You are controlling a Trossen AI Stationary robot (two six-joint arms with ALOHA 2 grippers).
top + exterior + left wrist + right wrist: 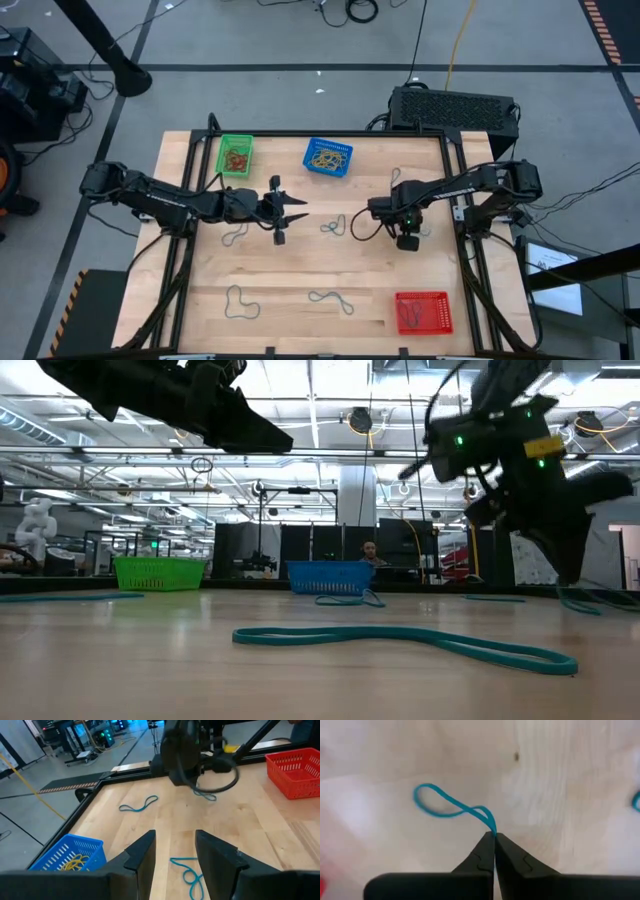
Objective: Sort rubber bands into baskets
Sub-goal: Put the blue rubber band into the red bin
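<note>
Right wrist view: the right gripper (494, 838) has its two fingers pressed together on one end of a teal rubber band (451, 806), whose loop trails out over the bare wooden table (560, 785). In the high view this gripper (407, 240) sits over the right half of the table, close to the right frame rail, with open wood on its inner side.

The left gripper (283, 210) hangs over the middle of the table with its fingers spread apart and nothing between them; its own wrist view shows the two dark fingers (142, 854) parted above a loose teal band (189, 872).

Nearest the front edge lie two more loose bands (241, 302) and (331, 299), and the red basket (423, 312) in the front right corner holds a teal band. Between the two grippers, one band (332, 226) rests on the wood, and another (234, 236) lies under the left arm.

Along the far edge stand the green basket (236, 155), with reddish bands inside, and the blue basket (328, 158), holding yellow-tan ones. Beyond the table's far right corner sits a black vented box (452, 108).
</note>
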